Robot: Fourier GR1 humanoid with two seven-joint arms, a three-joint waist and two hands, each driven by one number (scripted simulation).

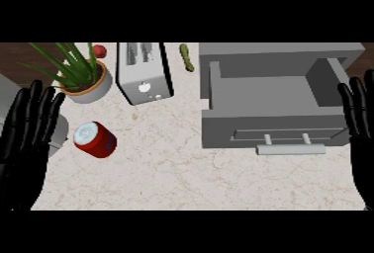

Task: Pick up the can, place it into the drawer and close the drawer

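We judge the task to be at its very start: nothing has been picked up. The red cylindrical can with a silver top [95,140] lies tilted on the left part of the worktop [182,173], and no robot hand touches it. The grey box-shaped drawer [263,94] stands pulled open at the right, well apart from the can. Its inside shows nothing in it, and its pale bar handle [290,148] faces us. So all three steps are left: grasp the can, carry it across into the drawer, then push the drawer shut.

The left robot hand [27,133] shows at the left edge, fingers straight and spread, pointing up, just beside the can and holding nothing. The right robot hand [358,118] shows at the right edge next to the drawer's side, fingers likewise straight and empty. We take the left one to be the nearer for the pick.

The worktop is pale beige stone with faint veining. Behind the can stand a green spiky plant in a white pot with an orange rim [82,79] and a white two-slot toaster [144,71]. A small green pickle-like vegetable [188,57] and a small red round fruit [99,51] lie farther back. Dark wood shows beyond the worktop's sides, at the upper left and right corners.
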